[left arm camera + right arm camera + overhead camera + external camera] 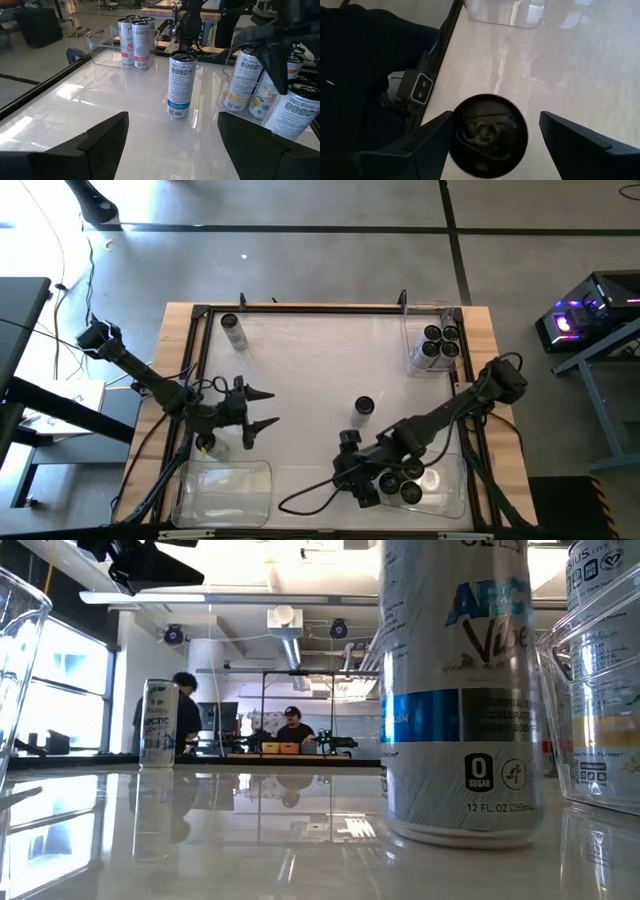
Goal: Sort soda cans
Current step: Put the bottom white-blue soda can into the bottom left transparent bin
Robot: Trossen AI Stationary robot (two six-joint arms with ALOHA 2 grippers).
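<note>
**Right hand poised over a can in the near bin**

The right hand [362, 485] hangs released above a soda can [488, 131] at the near bin [455, 498], fingers spread either side of its dark top and not yet gripping. The step looks like picking this can out. Next it likely must drop lower and clench on the can's sides. Beyond the near bin stand one loose can [363, 409] mid-desk, another [232, 326] at the far corner, and a far bin [412, 340] of cans. The left hand [262, 410] waits released, well away from the near bin
</note>
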